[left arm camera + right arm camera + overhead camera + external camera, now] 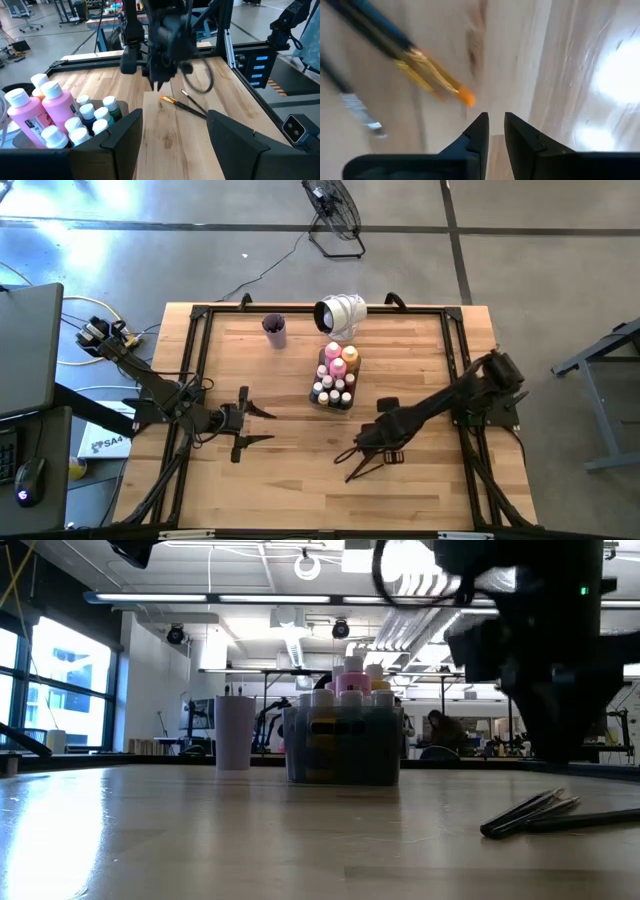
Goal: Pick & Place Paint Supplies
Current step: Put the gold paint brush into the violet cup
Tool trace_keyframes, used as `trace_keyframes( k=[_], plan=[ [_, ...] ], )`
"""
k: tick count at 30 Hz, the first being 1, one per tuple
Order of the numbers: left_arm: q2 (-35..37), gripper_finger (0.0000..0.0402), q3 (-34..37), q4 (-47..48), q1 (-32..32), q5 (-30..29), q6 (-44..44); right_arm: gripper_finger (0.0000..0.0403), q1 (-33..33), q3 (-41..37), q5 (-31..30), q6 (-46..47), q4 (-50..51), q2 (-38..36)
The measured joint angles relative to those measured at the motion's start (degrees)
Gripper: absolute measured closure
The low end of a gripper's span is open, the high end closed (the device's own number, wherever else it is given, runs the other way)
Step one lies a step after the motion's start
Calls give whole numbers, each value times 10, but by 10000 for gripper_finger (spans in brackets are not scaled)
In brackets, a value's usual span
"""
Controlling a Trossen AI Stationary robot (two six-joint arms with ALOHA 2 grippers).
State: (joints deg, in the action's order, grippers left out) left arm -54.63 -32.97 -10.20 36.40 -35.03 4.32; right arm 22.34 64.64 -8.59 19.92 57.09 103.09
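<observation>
Three thin paintbrushes (358, 464) lie side by side on the wooden table at its near right; they also show in the low view (530, 812) and the left wrist view (186, 104). One has an orange tip (464, 97). My right gripper (496, 125) points down just beside that tip, its fingers nearly together and empty (159, 89). Pink (333, 356), orange (349, 358) and tiny white-capped bottles stand in the clear tray (340, 762) at the table's middle. My left gripper (268, 426) is partly open and empty, left of the tray (30, 141).
A lilac cup (274, 330) stands at the far side of the table, left of the tray, and shows in the low view (235, 732). A white roll-like object (340, 312) sits at the far edge. Black frame rails (198, 360) run along the table's sides.
</observation>
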Motion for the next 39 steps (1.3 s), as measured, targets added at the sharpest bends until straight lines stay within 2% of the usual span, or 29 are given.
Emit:
trace_keyframes(
  k=[7,12,22,39],
  plan=[
    [0,183,0,-3,0,0,0,350,-6,7,12,-2,-38,-49],
    [0,183,0,-2,0,0,0,350,-4,7,48,-21,-52,-45],
    [0,183,0,-2,0,0,0,350,-1,-9,61,-35,-107,-42],
    [0,183,0,-2,0,0,0,350,1,-52,66,-21,-132,-42]
  ],
)
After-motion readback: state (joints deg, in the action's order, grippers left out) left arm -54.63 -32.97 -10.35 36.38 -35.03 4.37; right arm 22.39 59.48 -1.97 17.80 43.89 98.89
